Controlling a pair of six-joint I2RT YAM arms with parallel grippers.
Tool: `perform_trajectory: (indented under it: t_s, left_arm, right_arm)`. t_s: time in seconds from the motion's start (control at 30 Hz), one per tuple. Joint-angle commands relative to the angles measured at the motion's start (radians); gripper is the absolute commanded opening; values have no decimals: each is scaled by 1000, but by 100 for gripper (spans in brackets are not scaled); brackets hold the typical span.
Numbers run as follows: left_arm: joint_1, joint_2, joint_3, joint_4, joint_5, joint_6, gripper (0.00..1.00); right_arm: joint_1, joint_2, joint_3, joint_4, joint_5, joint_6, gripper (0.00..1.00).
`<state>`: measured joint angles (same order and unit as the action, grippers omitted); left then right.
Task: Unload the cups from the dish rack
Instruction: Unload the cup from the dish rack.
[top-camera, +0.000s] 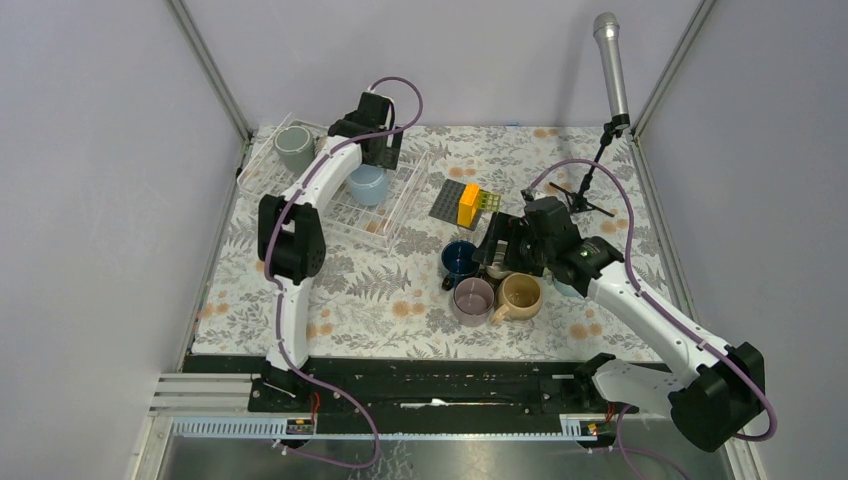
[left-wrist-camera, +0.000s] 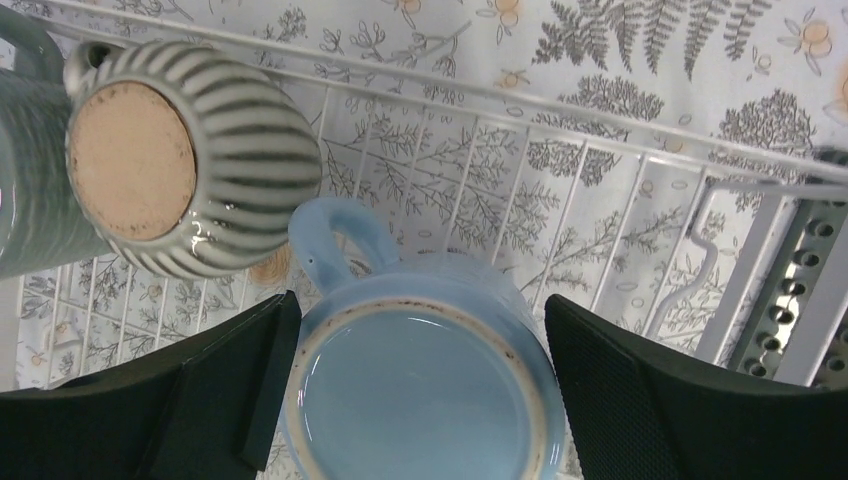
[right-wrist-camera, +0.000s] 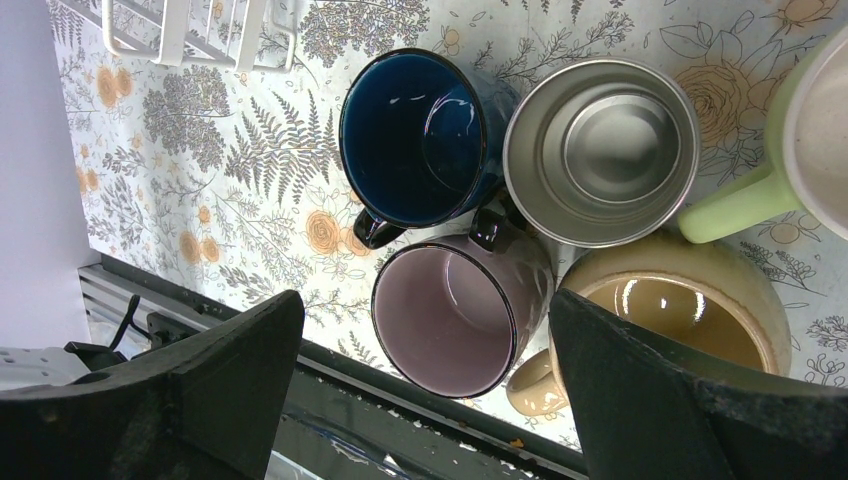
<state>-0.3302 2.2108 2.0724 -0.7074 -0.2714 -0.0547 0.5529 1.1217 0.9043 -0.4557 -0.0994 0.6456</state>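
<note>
Hovering over the rack (top-camera: 400, 210) at the far left of the floral cloth (top-camera: 380, 300), the left gripper (left-wrist-camera: 418, 310) has its two fingers spread wide to either side of an upturned light blue mug (left-wrist-camera: 420, 400). The jaws are not closed on it; whether the left pad (left-wrist-camera: 262, 380) brushes the mug's side cannot be told. Three mugs show in the rack: the blue one, a ribbed mug (left-wrist-camera: 200, 170) lying bottom-up just beside its handle, and a grey mug (top-camera: 295, 147) in the rack's far corner.

Five mugs stand upright on the cloth at the right, packed together (several touching): navy (right-wrist-camera: 410, 135), steel (right-wrist-camera: 600, 150), mauve (right-wrist-camera: 450, 320), tan (right-wrist-camera: 680, 320) and pale green (right-wrist-camera: 800, 110), the last cut off by the wrist view's edge. The right gripper (right-wrist-camera: 428, 300) hangs above this cluster with its fingers fully apart, holding nothing.

Between rack and cluster lies one studded plate (top-camera: 448, 200) carrying one yellow block (top-camera: 468, 205) and one green block (top-camera: 489, 201).
</note>
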Motion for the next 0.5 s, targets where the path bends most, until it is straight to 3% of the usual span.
perform_trajectory:
  t_s: [0.0, 0.2, 0.47]
  left_arm:
    - [-9, -93, -35, -19, 22, 46, 97]
    - [-24, -134, -83, -33, 17, 100, 99]
    - [-79, -185, -104, 2, -146, 136, 99]
  right_arm:
    - [6, -28, -1, 31, -14, 7, 100]
    - [5, -31, -2, 31, -17, 9, 100]
    - [6, -34, -5, 31, -22, 10, 100]
